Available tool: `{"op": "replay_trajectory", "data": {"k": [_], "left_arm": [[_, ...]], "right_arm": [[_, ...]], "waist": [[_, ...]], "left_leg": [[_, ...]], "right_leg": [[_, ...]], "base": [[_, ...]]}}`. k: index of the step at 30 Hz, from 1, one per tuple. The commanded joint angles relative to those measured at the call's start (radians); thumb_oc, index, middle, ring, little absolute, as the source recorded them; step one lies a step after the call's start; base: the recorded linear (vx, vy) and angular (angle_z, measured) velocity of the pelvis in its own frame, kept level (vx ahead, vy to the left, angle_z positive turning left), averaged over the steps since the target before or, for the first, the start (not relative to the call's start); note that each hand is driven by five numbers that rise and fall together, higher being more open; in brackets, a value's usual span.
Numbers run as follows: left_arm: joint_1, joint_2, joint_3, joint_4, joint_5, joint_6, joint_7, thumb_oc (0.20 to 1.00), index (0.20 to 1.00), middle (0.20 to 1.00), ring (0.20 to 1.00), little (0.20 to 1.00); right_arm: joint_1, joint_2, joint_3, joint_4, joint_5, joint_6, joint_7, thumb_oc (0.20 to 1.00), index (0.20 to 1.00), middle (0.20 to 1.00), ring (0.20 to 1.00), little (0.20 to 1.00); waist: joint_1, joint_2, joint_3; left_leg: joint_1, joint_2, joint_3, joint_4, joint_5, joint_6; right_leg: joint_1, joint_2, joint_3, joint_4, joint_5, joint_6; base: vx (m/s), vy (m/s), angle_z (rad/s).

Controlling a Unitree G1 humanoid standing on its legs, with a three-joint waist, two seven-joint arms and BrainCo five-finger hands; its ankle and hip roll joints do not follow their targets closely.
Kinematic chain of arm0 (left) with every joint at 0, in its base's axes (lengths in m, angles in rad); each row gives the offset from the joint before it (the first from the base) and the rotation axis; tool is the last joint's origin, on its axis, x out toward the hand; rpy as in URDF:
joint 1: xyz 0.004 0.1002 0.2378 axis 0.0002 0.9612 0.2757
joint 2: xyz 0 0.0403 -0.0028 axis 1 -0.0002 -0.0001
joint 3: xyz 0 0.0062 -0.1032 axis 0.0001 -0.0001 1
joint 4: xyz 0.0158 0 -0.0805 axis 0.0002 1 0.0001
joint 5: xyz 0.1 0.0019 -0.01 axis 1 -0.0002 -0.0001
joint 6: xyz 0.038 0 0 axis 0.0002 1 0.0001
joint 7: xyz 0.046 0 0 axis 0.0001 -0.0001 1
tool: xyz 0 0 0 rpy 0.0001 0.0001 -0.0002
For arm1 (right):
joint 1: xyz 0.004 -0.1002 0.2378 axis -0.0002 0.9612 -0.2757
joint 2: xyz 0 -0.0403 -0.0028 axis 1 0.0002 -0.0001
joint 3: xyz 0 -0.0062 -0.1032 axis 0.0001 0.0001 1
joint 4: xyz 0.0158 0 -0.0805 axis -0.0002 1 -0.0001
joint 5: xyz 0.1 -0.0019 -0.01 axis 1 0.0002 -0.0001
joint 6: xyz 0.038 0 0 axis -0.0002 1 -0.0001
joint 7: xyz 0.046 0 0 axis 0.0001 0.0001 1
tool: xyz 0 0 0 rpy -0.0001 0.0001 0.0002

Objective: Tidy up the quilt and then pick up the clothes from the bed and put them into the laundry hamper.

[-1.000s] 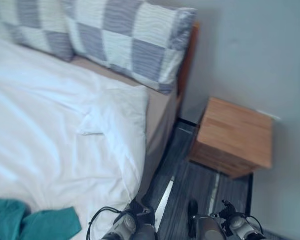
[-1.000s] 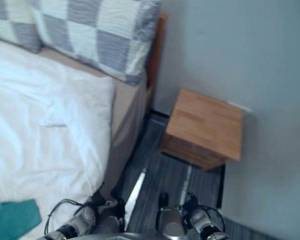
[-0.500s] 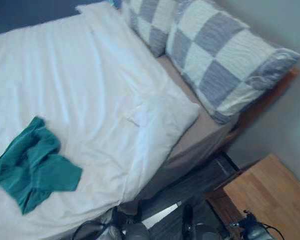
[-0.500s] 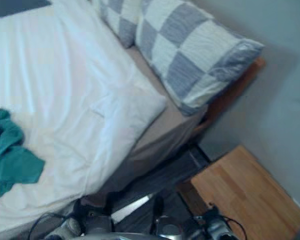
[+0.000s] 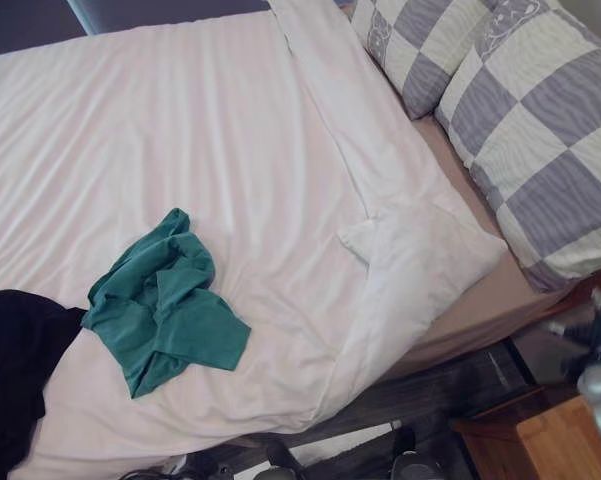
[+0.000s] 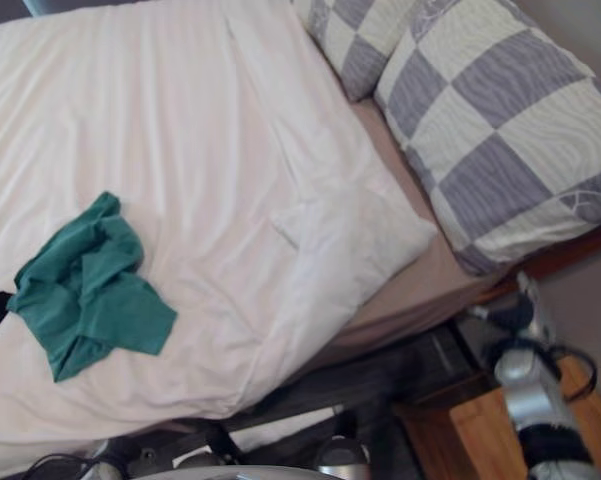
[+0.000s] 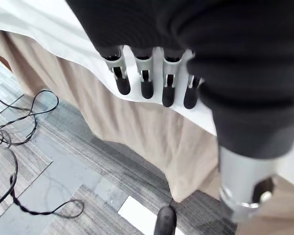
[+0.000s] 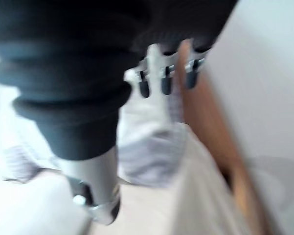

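A white quilt (image 5: 180, 150) covers the bed, with its near right corner folded back into a bunched flap (image 5: 420, 262). A crumpled green garment (image 5: 165, 305) lies on the quilt near the front edge. A black garment (image 5: 15, 370) lies at the bed's lower left. My right hand (image 6: 510, 312) is raised beside the bed's right corner, above the nightstand; its fingers (image 8: 166, 81) are straight and hold nothing. My left hand (image 7: 143, 83) hangs by the bed's side, where the quilt edge meets the beige skirt (image 7: 137, 132), fingers straight and empty.
Two grey-and-white checked pillows (image 5: 540, 140) lean at the head of the bed. A wooden nightstand (image 5: 570, 440) stands on the grey plank floor (image 7: 63, 186) to the right of the bed. The beige sheet (image 6: 420, 290) shows beside the folded corner.
The camera has swung left, so more of the bed and the black garment have come into view. My right arm has risen at the right by the nightstand.
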State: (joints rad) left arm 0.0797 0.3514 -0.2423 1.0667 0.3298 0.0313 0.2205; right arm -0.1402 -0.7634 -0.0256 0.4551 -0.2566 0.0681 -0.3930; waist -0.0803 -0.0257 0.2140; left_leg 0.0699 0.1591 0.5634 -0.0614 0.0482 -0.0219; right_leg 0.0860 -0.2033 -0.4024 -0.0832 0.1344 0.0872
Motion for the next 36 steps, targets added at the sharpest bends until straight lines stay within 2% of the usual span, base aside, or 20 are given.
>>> {"op": "replay_trajectory", "data": {"k": [1,8,12,15,17,18,19,24,29,30,31,36], "left_arm": [[-0.083,0.004,-0.01,0.024,0.024,-0.001,0.007,1.0,1.0,1.0,1.0,1.0],[-0.145,0.01,-0.058,-0.04,-0.03,-0.011,0.053,1.0,1.0,1.0,1.0,1.0],[-0.159,0.01,-0.071,-0.072,-0.047,-0.012,0.067,1.0,1.0,1.0,1.0,1.0],[-0.179,0.0,-0.083,-0.07,-0.067,-0.006,0.089,1.0,1.0,1.0,1.0,1.0],[-0.183,-0.002,-0.082,-0.068,-0.069,-0.007,0.094,1.0,1.0,1.0,1.0,1.0],[-0.184,-0.004,-0.081,-0.067,-0.071,-0.007,0.097,1.0,1.0,1.0,1.0,1.0],[-0.187,-0.005,-0.078,-0.066,-0.077,-0.006,0.099,1.0,1.0,1.0,1.0,1.0],[-0.193,-0.014,-0.061,-0.037,-0.071,0.005,0.099,1.0,1.0,1.0,1.0,1.0],[-0.158,-0.018,-0.004,0.003,-0.03,0.031,0.079,1.0,1.0,1.0,1.0,1.0],[-0.147,-0.021,0.007,0.014,-0.024,0.032,0.072,1.0,1.0,1.0,1.0,1.0],[-0.138,-0.024,0.016,0.019,-0.022,0.033,0.068,1.0,1.0,1.0,1.0,1.0],[-0.096,-0.045,0.053,0.052,-0.02,0.043,0.057,1.0,1.0,1.0,1.0,1.0]], "right_arm": [[-0.193,-0.064,0.027,-0.014,-0.074,-0.023,-0.031,1.0,1.0,1.0,1.0,1.0],[-0.5,-0.082,0.258,-0.07,-0.105,-0.019,-0.003,1.0,1.0,1.0,1.0,1.0],[-0.611,-0.066,0.351,-0.046,-0.109,-0.016,0.009,1.0,1.0,1.0,1.0,1.0],[-0.704,0.014,0.46,0.08,-0.095,-0.005,0.04,1.0,1.0,1.0,1.0,1.0],[-0.712,0.038,0.478,0.122,-0.084,-0.007,0.05,1.0,1.0,1.0,1.0,1.0],[-0.708,0.05,0.485,0.151,-0.077,-0.005,0.059,0.485,0.485,0.485,0.485,0.485],[-0.705,0.063,0.492,0.179,-0.071,-0.006,0.067,0.2,0.2,0.2,0.2,0.2],[-0.554,0.115,0.445,0.203,-0.056,0.0,0.08,0.2,0.2,0.2,0.2,0.2],[-0.189,0.158,0.239,0.089,-0.031,-0.003,0.071,0.2,0.2,0.2,0.2,0.2],[-0.114,0.176,0.196,0.081,-0.025,-0.004,0.068,0.529,0.529,0.529,0.529,0.529],[-0.064,0.192,0.168,0.077,-0.019,-0.005,0.069,1.0,1.0,1.0,1.0,1.0],[0.141,0.31,0.029,0.147,0.093,-0.007,0.043,1.0,1.0,1.0,1.0,1.0]], "waist": [[0.041,-0.027,0.075],[0.105,-0.014,0.188],[0.119,-0.001,0.218],[0.141,0.012,0.253],[0.142,0.013,0.258],[0.144,0.013,0.263],[0.145,0.013,0.269],[0.139,0.006,0.269],[0.103,-0.017,0.202],[0.092,-0.023,0.183],[0.084,-0.027,0.166],[0.025,-0.043,0.097]], "left_leg": [[0.027,0.035,-0.044,0.0,-0.061,-0.097],[-0.133,0.059,-0.094,0.102,-0.058,-0.106],[-0.182,0.068,-0.109,0.127,-0.054,-0.11],[-0.221,0.073,-0.126,0.133,-0.04,-0.114],[-0.223,0.074,-0.128,0.133,-0.039,-0.113],[-0.226,0.074,-0.131,0.135,-0.039,-0.113],[-0.229,0.075,-0.134,0.14,-0.04,-0.114],[-0.213,0.073,-0.138,0.145,-0.05,-0.111],[-0.122,0.049,-0.126,0.062,-0.046,-0.101],[-0.099,0.042,-0.121,0.039,-0.044,-0.099],[-0.08,0.035,-0.118,0.021,-0.043,-0.096],[-0.005,0.02,-0.104,-0.026,-0.053,-0.087]], "right_leg": [[-0.094,-0.002,0.026,0.024,-0.086,0.09],[-0.22,-0.027,0.026,0.111,-0.096,0.078],[-0.251,-0.033,0.016,0.129,-0.1,0.075],[-0.28,-0.038,0.003,0.151,-0.108,0.071],[-0.282,-0.038,0.0,0.155,-0.11,0.069],[-0.282,-0.038,-0.002,0.159,-0.111,0.068],[-0.283,-0.039,-0.006,0.165,-0.113,0.067],[-0.27,-0.048,-0.013,0.174,-0.116,0.067],[-0.212,-0.043,-0.017,0.137,-0.1,0.078],[-0.196,-0.041,-0.02,0.126,-0.095,0.081],[-0.182,-0.039,-0.019,0.116,-0.093,0.083],[-0.125,-0.031,-0.009,0.082,-0.078,0.096]], "base": [[-0.12,-0.008,0.06],[-0.11,-0.018,0.12],[-0.05,-0.017,0.18],[-0.06,-0.021,0.15],[-0.04,-0.006,0.15],[-0.05,-0.007,0.14],[-0.04,-0.005,0.09],[-0.01,0.003,0.02],[0.05,0.054,0.03],[0.1,0.055,-0.09],[0.1,0.058,-0.11],[0.07,0.066,-0.08]]}}
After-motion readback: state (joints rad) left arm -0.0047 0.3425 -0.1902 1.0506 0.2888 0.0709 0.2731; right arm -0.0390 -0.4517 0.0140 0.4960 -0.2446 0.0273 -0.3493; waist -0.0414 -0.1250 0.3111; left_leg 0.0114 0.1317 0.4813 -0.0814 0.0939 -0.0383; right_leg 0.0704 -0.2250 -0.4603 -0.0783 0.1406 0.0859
